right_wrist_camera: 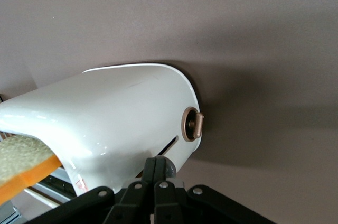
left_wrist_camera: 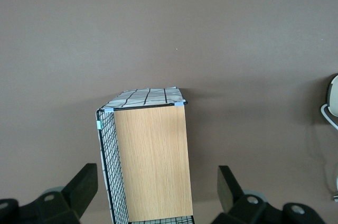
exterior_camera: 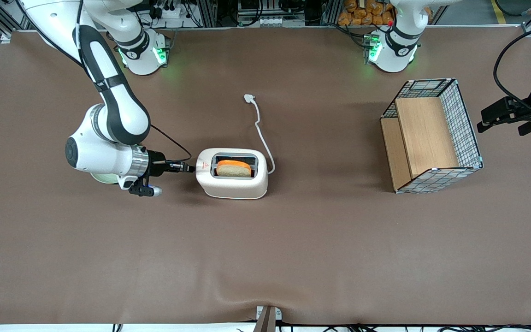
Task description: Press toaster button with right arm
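End effector [exterior_camera: 191, 168] (fingers together) touches toaster [exterior_camera: 232, 186] end.

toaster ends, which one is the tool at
The toaster's short end beside the red triangle sticker, facing the working arm; the tool, fingers together, meets it. The cord leaves the other end.

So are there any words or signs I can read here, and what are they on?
No readable words or numbers anywhere.
Red warning-triangle sticker, on top of the toaster: a sign only, its symbol too small to read.
The gripper sits at the toaster's short end by that sticker.
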{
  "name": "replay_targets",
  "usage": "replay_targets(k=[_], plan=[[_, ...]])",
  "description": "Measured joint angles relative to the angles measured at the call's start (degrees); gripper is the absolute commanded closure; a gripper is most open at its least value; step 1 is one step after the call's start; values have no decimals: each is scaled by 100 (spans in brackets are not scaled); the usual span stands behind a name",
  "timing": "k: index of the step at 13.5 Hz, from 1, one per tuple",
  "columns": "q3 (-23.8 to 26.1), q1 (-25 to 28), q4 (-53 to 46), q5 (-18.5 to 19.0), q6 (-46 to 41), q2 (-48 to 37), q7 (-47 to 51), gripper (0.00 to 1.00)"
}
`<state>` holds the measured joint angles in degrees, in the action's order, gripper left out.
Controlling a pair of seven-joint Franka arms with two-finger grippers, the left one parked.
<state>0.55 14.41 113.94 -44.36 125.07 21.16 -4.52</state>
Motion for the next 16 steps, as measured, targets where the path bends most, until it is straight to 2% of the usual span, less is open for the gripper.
replay_targets(k=[16], plan=[[15,88,151,-127,458,198,-280,100]])
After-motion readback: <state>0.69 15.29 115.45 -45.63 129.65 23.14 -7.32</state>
